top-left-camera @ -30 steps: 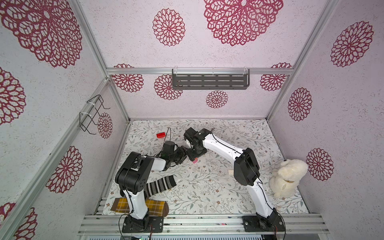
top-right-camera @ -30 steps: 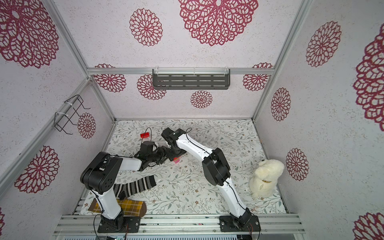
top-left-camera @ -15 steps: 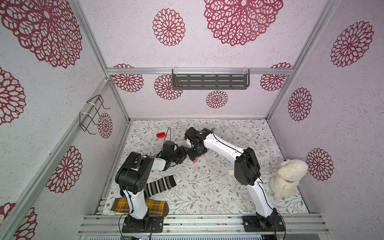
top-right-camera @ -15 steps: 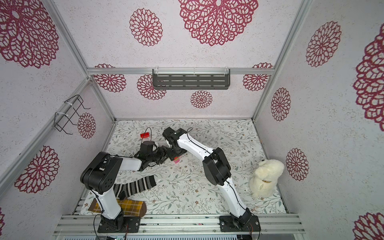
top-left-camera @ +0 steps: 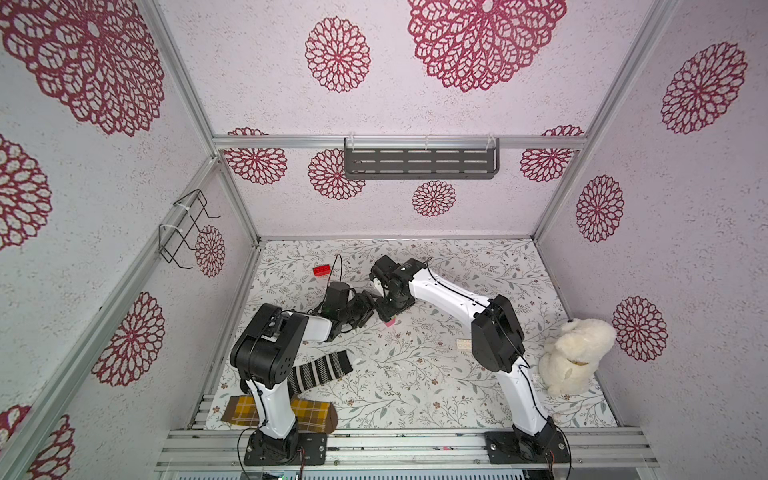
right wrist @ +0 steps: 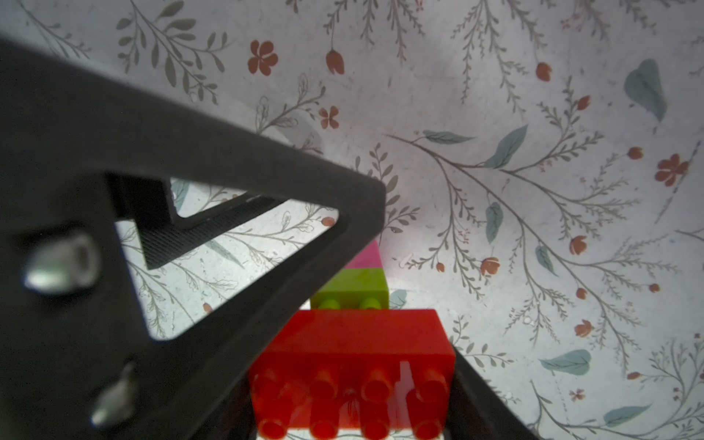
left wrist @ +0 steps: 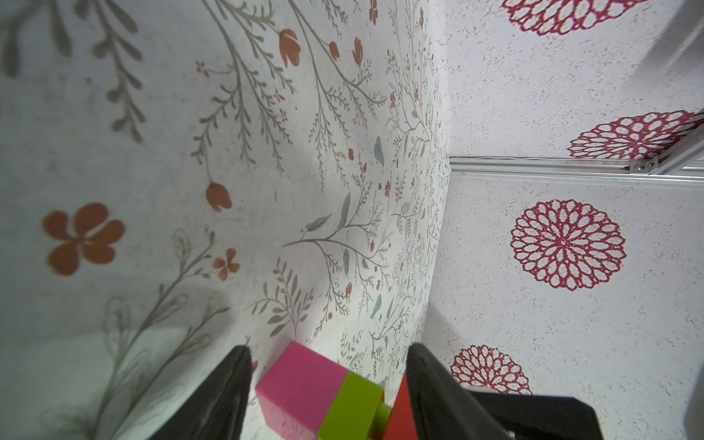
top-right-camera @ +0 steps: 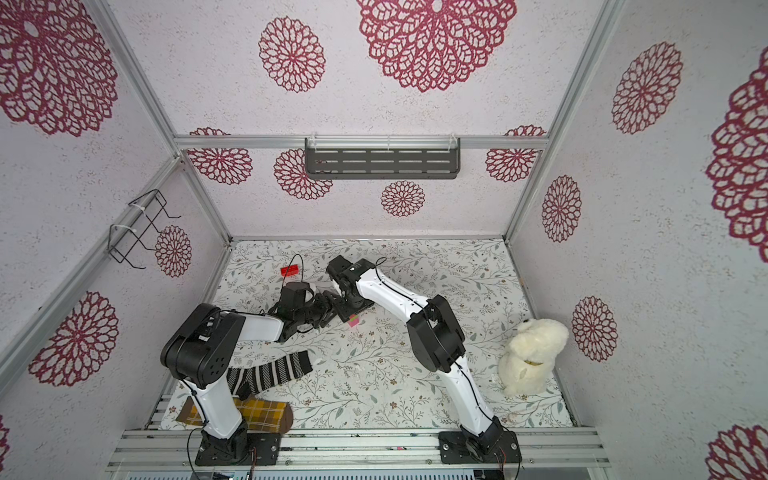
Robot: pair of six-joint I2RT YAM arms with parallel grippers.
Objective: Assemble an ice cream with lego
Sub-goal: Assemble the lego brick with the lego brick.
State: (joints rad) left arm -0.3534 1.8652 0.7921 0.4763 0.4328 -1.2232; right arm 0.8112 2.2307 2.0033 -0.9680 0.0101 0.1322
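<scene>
Ice cream [right wrist: 354,343] in grip of right hand [top-left-camera: 385,311] near floral tabletop [top-left-camera: 415,374], left hand [left wrist: 329,362] astride stem [left wrist: 354,407], hold unclear; rosette-papered walls [top-left-camera: 415,104].

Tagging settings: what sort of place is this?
Probably a lab test booth: patterned panels in an aluminium frame, two arms bolted to a rail, a brick, socks and plush as props.
</scene>
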